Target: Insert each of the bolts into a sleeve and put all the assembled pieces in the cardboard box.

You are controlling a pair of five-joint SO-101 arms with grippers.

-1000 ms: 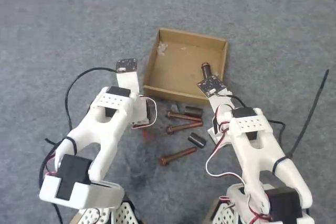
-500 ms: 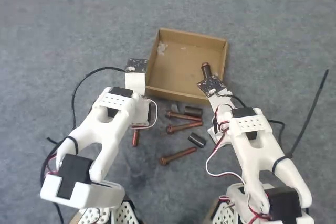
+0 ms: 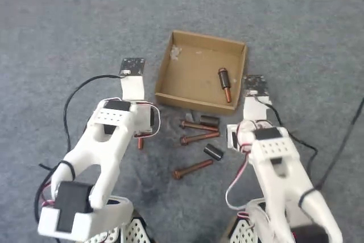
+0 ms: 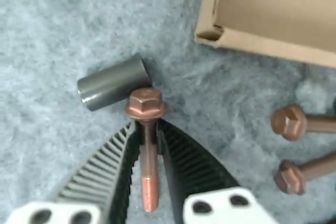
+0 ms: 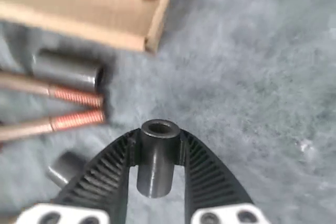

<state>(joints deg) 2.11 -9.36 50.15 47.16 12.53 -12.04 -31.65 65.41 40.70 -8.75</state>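
**Both grippers loaded: bolt on the left, sleeve on the right**

The left gripper [image 4: 146, 129] was clamped on a copper-coloured held bolt [image 4: 148, 153] by its shank. The hex head stood past the fingertips and the threaded end pointed toward the wrist. The head lay just beside a dark sleeve [image 4: 112, 83] lying on the grey carpet [image 3: 296, 38], near a corner of the cardboard box [image 4: 252, 40]. Whether head and sleeve touched could not be told. In the high view the held bolt [image 3: 140, 142] showed under the left arm's wrist, off the box's [image 3: 187, 102] near-left corner.

The right gripper [image 5: 157, 139] pinched a held sleeve [image 5: 156, 169] between its ribbed fingers, the open bore facing away from the wrist. It was over bare carpet, just off the box's near-right corner.

One assembled piece [image 3: 225, 83] lay inside the box, close to its right wall.

Three loose bolts [image 3: 199, 138] lay on the carpet between the arms, in front of the box. One loose sleeve [image 3: 209, 120] sat at the tip of the bolt nearest the box. Another, the lower sleeve [image 3: 213, 152], lay between the second and third bolts.
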